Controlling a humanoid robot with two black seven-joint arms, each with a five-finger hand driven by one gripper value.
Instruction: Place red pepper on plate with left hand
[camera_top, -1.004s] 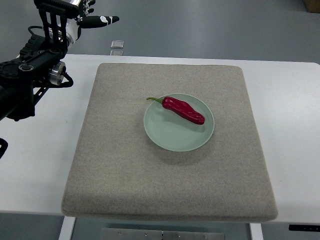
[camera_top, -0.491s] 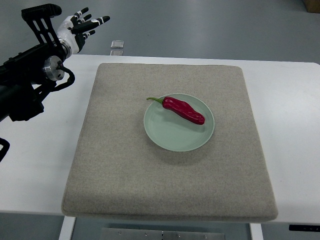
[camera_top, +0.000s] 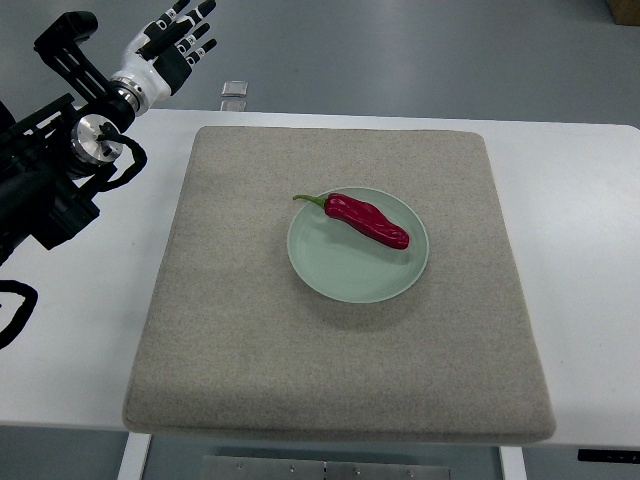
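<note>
A red pepper (camera_top: 369, 220) with a green stem lies on the pale green plate (camera_top: 347, 272), slanting from upper left to lower right across its upper half. The plate rests near the middle of a grey felt mat (camera_top: 250, 330). My left hand (camera_top: 178, 38) is raised at the top left, beyond the table's far edge, well away from the plate. Its fingers are spread and hold nothing. The black left arm comes in from the left edge.
The mat lies on a white table (camera_top: 580, 300). A small clear block (camera_top: 234, 91) sits at the table's far edge, just right of my left hand. Grey floor shows beyond the table.
My left hand has turned and risen toward the top of the picture, fingers still spread. The arm is still at the left. Pepper and plate have not moved.
</note>
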